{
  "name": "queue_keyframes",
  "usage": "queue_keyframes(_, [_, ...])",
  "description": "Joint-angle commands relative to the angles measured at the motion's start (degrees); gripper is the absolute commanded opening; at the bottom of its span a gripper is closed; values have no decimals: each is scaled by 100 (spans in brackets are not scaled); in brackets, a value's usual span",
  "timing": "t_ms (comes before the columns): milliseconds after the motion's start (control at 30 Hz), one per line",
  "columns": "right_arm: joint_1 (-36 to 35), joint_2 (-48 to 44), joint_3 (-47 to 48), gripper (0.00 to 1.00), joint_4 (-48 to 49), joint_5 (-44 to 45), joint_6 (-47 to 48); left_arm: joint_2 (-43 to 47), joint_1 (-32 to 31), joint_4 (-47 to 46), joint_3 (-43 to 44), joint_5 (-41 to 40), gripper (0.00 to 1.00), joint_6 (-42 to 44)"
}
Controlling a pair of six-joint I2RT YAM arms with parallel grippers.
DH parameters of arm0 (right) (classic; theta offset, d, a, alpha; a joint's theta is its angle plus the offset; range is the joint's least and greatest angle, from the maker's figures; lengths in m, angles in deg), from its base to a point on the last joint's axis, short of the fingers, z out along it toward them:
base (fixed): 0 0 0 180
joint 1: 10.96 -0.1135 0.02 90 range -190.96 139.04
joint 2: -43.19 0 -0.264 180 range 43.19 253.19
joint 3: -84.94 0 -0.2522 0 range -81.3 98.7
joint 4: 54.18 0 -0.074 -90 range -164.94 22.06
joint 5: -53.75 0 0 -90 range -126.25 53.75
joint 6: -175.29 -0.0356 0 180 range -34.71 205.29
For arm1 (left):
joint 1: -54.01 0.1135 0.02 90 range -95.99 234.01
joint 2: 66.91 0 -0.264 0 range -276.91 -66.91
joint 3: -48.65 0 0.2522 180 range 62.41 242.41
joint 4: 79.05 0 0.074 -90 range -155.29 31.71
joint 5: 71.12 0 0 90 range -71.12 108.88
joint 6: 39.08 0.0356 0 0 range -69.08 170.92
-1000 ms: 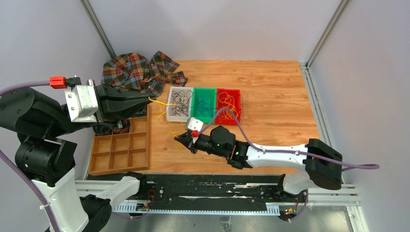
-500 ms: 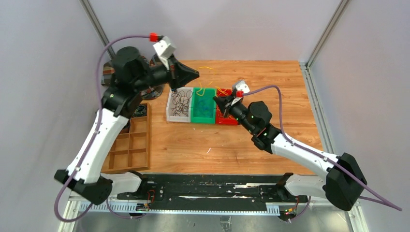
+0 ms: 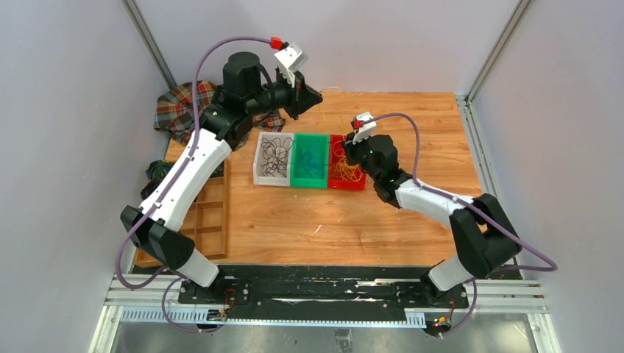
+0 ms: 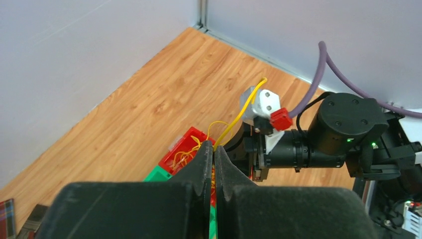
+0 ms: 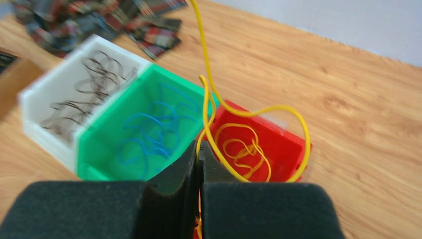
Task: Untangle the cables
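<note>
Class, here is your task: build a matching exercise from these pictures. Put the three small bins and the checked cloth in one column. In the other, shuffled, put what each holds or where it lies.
Column one:
1. white bin
2. green bin
3. red bin
4. checked cloth

Column two:
A. holds yellow cables
B. lies at the back left corner of the table
C. holds black cables
D. holds blue cables

Pairs: 1-C, 2-D, 3-A, 4-B
</note>
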Motion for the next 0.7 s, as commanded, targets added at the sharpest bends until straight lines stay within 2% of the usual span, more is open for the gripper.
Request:
queue_keyframes(0, [243, 545, 171, 1, 141, 495, 151, -199, -55, -253, 201, -144, 1, 268])
queue_keyframes(67, [259, 784, 267, 2, -49, 599, 146, -311, -55, -312, 237, -153, 1, 346])
queue_keyframes(133, [267, 966, 455, 11, -502, 640, 49, -475, -75, -148, 384, -310, 1, 477])
queue_keyframes(233, [267, 945, 487, 33, -982, 654, -298, -851, -99, 304, 806, -602, 1, 825])
queue_keyframes(300, [267, 727, 200, 56, -888, 634, -535, -1079, -102, 452, 1005, -661, 1, 941])
queue_keyframes(333, [267, 585, 60, 64, -818, 624, -626, -1175, -107, 468, 1055, -671, 1, 951])
queue_keyframes(367, [267, 427, -46, 69, -775, 609, -676, -1247, -108, 446, 1073, -665, 1, 943])
queue_keyframes(567, [346, -781, -588, 73, -995, 630, -902, -1606, -227, 167, 970, -599, 1, 734])
queue_keyframes(667, [387, -1370, -907, 74, -1070, 959, -914, -1762, -370, 58, 1052, -425, 1, 441])
